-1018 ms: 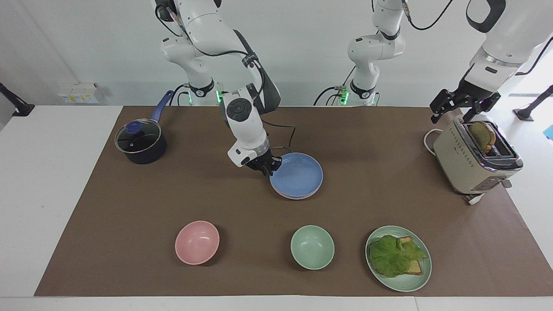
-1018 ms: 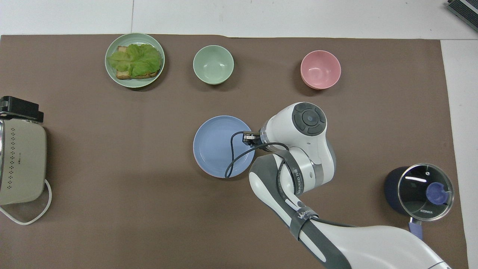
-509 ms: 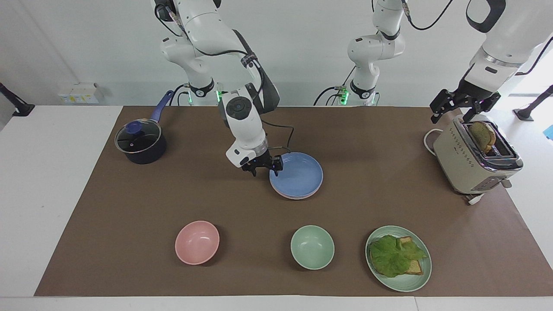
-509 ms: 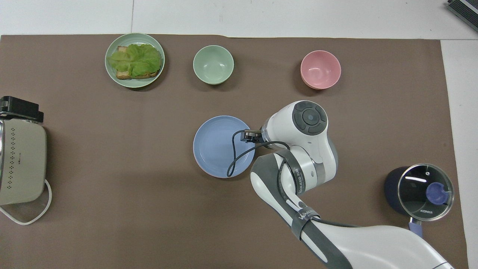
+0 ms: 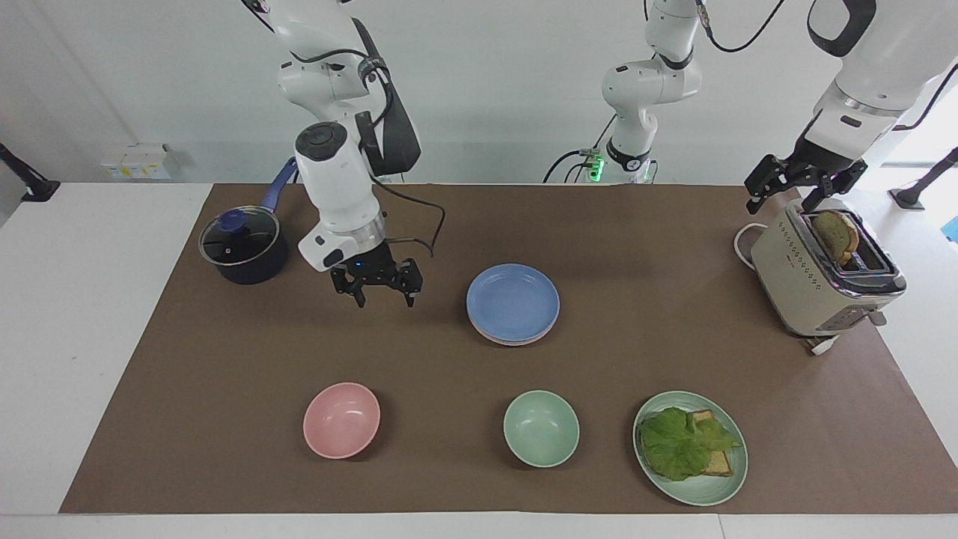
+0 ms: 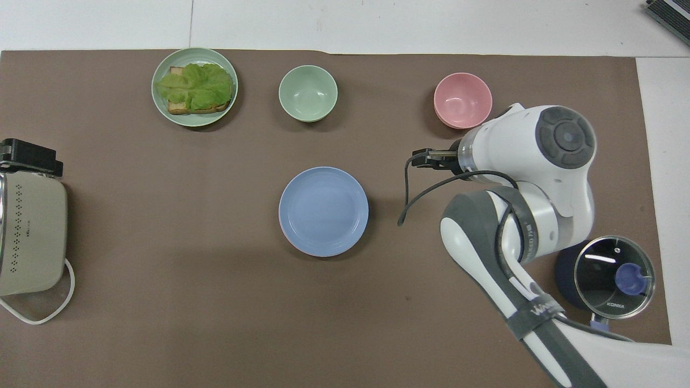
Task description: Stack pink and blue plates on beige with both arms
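The blue plate [image 5: 513, 302] [image 6: 323, 210] lies on top of a stack in the middle of the brown mat. The pink plate's rim [image 5: 500, 340] peeks out just under it. The beige plate is hidden beneath them. My right gripper [image 5: 378, 290] [image 6: 428, 158] hangs open and empty above the mat, between the stack and the pot, clear of the plates. My left gripper [image 5: 786, 201] [image 6: 27, 156] waits open over the toaster at the left arm's end of the table, holding nothing.
A dark pot with a glass lid [image 5: 243, 247] [image 6: 609, 275] stands at the right arm's end. Farther from the robots sit a pink bowl [image 5: 341, 420] [image 6: 462, 100], a green bowl [image 5: 540, 428] [image 6: 308, 92] and a green plate [image 5: 703, 490] [image 6: 159, 105] with toast and lettuce. The toaster [image 5: 808, 284] [image 6: 29, 231] holds bread.
The right gripper let go of the blue plate's rim, opened, rose and swung away toward the pot. The blue plate stays on the stack. The left arm has not moved.
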You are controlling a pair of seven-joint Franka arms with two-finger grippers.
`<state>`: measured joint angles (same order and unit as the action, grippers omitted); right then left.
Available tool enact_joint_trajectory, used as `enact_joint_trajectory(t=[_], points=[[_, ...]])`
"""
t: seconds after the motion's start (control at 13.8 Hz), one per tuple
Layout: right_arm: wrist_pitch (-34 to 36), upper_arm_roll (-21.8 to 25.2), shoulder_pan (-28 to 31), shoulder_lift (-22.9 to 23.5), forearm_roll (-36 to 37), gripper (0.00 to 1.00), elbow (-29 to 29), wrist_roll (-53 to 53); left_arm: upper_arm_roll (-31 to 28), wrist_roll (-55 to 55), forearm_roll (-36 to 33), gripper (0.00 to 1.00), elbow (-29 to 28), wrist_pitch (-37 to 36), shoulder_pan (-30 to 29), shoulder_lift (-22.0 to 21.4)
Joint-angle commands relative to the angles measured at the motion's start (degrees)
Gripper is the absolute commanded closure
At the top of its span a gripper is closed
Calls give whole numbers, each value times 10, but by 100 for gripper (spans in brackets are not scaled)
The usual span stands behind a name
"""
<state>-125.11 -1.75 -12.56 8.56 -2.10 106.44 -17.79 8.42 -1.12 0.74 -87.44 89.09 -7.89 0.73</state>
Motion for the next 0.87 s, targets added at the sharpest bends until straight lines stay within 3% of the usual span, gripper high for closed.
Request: enact_joint_trajectory(t=[0.0, 0.51, 0.8], points=[[55, -5, 4, -39, 33, 0, -15, -3, -1, 0, -7, 0, -2, -8, 0, -3], [169, 3, 12, -117, 33, 0, -48, -3, -1, 0, -7, 0, -2, -8, 1, -3], [239, 3, 23, -123, 34, 0, -95, 2, -1, 0, -7, 0, -2, -8, 0, -3]])
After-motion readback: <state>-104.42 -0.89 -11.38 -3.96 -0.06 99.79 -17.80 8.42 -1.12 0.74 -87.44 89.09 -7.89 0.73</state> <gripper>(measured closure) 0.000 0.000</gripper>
